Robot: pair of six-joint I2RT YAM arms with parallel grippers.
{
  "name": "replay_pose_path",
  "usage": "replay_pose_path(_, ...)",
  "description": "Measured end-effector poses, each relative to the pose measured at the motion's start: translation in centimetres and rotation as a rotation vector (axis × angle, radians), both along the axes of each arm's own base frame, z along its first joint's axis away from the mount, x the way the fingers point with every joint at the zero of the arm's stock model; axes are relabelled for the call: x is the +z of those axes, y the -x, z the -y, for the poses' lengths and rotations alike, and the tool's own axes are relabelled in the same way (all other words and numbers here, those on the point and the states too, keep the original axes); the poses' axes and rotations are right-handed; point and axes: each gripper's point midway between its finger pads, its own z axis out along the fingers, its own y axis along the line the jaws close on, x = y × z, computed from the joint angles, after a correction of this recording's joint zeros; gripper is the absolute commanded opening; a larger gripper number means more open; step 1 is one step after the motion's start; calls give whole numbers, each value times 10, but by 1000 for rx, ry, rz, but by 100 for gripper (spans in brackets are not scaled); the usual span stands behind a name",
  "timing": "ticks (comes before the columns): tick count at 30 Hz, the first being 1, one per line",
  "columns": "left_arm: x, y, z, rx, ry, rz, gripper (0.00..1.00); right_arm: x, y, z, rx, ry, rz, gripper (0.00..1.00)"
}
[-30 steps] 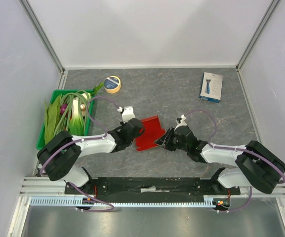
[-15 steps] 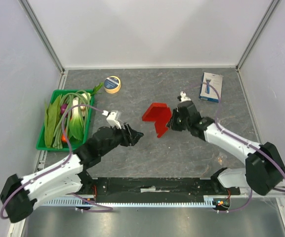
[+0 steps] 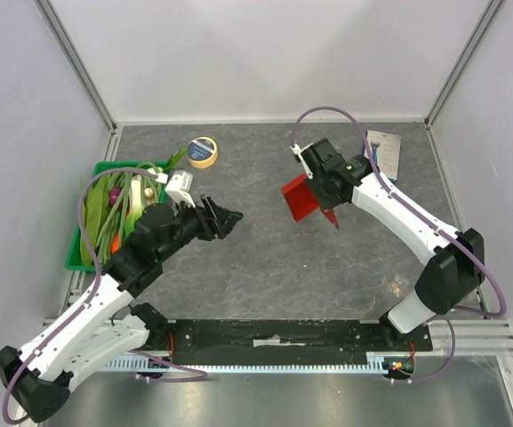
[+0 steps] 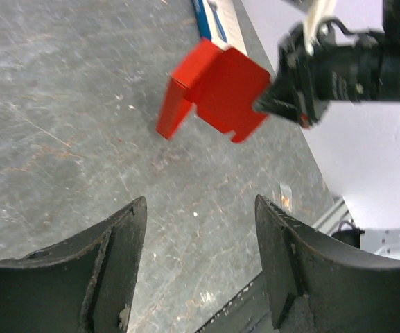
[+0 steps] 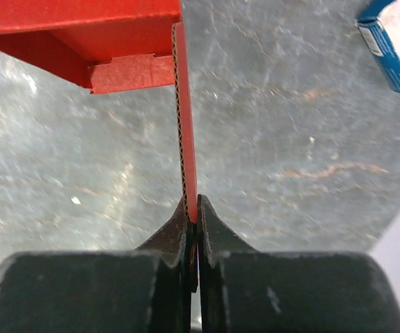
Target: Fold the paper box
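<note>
Box hangs from the right tool, right of the bench's middle and left of the blue carton. The tool's two fingers are pressed together on the edge of one red panel. The wrist view shows the corrugated edge of that panel running straight out from between the tips. Beyond the pinched panel the box is partly folded: a second panel stands bent across it, with a small tab turned in at the corner. From the left wrist view the box looks tilted, one corner pointing down toward the grey bench with a shadow beneath it. Whether that corner touches the surface cannot be told.

Left tool is spread wide and grips nothing. It sits well apart from the box, on the left half of the bench, with its fingers aimed toward the box.

A green tray of leafy stalks lies at the left edge, just beside the left arm. A tape roll lies behind the tray, near the back wall.
</note>
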Motion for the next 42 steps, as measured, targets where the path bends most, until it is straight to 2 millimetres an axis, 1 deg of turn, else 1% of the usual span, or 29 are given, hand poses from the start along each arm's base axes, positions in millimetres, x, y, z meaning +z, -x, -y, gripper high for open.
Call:
replay_pose_path(2,1,-9,-9,38,4,2,72,5,8,9,28,75,-29,3)
replay_pose_path(3,0,-14,-12,46,1,-5,71,9,12,10,46,100,-38,1)
replay_pose_path(5,0,-22,-9,31,0,-16,70,18,18,9,91,136,-45,0)
replay_pose_path(7,-1,-32,-3,6,3,-29,69,26,22,4,143,161,-47,0)
replay_pose_path(9,-13,-38,2,-19,4,-65,68,32,25,-2,187,201,-40,0)
replay_pose_path(10,-18,-39,3,-30,11,-84,68,35,26,-8,218,231,-34,0)
replay_pose_path(12,-26,-36,3,-44,35,-107,67,33,29,-21,274,292,-33,0)
replay_pose_path(14,-30,-33,3,-53,56,-124,67,23,32,-32,320,352,-43,2)
replay_pose_path(15,-31,-31,2,-58,63,-129,66,17,34,-36,338,385,-55,3)
replay_pose_path(16,-31,-29,2,-62,69,-132,66,11,35,-36,347,422,-68,6)
replay_pose_path(17,-30,-27,2,-67,73,-129,66,7,36,-34,350,457,-80,9)
replay_pose_path(19,-25,-23,0,-70,83,-114,66,4,33,-28,340,511,-87,12)
replay_pose_path(22,-12,-17,-5,-65,102,-74,66,9,30,-23,326,560,-63,14)
replay_pose_path(24,-5,-14,-9,-62,114,-48,66,16,28,-27,331,577,-34,16)
replay_pose_path(26,-3,-11,-10,-61,120,-36,66,19,27,-35,348,593,-10,17)
replay_pose_path(27,-2,-10,-11,-61,122,-32,66,19,27,-39,356,600,-4,20)
replay_pose_path(30,-5,-7,-13,-60,119,-38,66,13,25,-53,379,636,2,37)
replay_pose_path(32,-6,-6,-14,-56,117,-41,66,10,21,-59,373,657,10,43)
replay_pose_path(33,-6,-6,-15,-53,118,-39,66,11,18,-62,365,663,19,49)
replay_pose_path(35,-5,-6,-17,-44,118,-35,66,16,11,-68,340,651,51,55)
replay_pose_path(36,-5,-6,-18,-40,118,-35,66,23,7,-72,327,634,76,61)
replay_pose_path(38,-6,-6,-20,-33,114,-40,66,38,0,-80,287,579,140,67)
replay_pose_path(39,-7,-6,-20,-30,112,-43,66,47,-3,-82,266,547,175,73)
replay_pose_path(41,-10,-6,-21,-25,104,-57,66,70,-6,-85,213,464,257,80)
replay_pose_path(42,-11,-5,-21,-25,102,-62,66,80,-7,-85,193,428,291,85)
